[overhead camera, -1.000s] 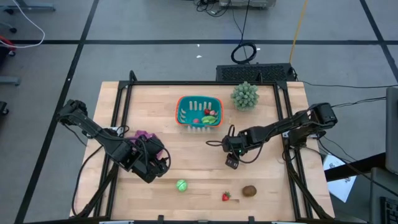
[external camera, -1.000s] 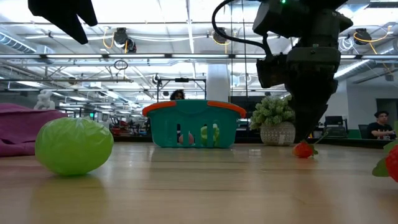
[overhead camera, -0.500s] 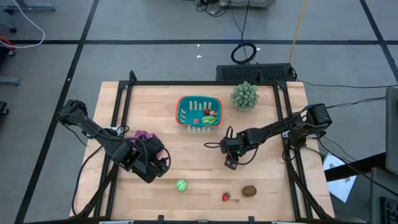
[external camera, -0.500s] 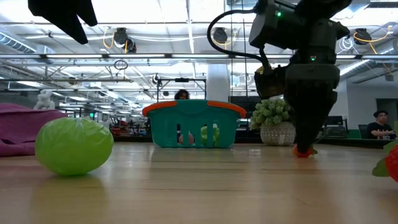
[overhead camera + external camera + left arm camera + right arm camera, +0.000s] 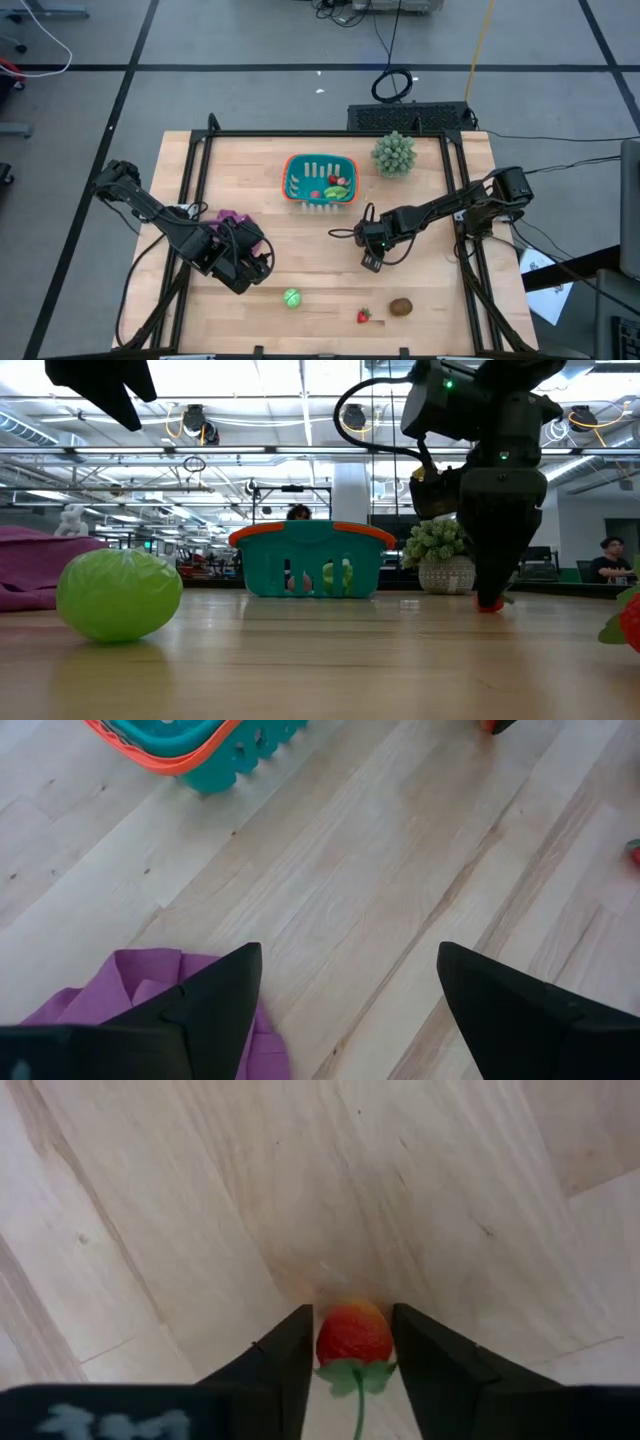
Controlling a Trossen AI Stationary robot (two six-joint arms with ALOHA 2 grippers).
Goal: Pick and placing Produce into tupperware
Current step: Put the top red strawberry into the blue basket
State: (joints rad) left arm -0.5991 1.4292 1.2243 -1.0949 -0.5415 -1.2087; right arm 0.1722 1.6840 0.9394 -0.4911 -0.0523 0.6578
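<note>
My right gripper (image 5: pixel 370 262) points down at mid-table, its fingers closed around a small red strawberry (image 5: pixel 353 1335), which also shows under it in the low view (image 5: pixel 490 603). The teal basket with an orange rim (image 5: pixel 320 180) stands toward the far edge and holds red and green pieces (image 5: pixel 335 185). A green piece (image 5: pixel 291 297), another strawberry (image 5: pixel 364 315) and a brown kiwi piece (image 5: pixel 401 306) lie near the near edge. My left gripper (image 5: pixel 350 1010) is open and hovers by the purple cloth (image 5: pixel 232 218). My right gripper pinches the strawberry's red body (image 5: pixel 340 1338) between its two fingers (image 5: pixel 285 1365), coming from above and pointing down. The strawberry's underside rests on the table, and its green leaves (image 5: pixel 355 1373) face back between the fingers.
A spiky pale-green plant ball in a pot (image 5: pixel 394 153) stands right of the basket at the far edge. The purple cloth lies bunched at the table's left side. Bare wood stretches between the basket and my right gripper. Black frame rails (image 5: pixel 463 200) edge the table.
My right gripper has lowered over the strawberry. A second ago the strawberry lay just below its fingertips; now it sits between them.
</note>
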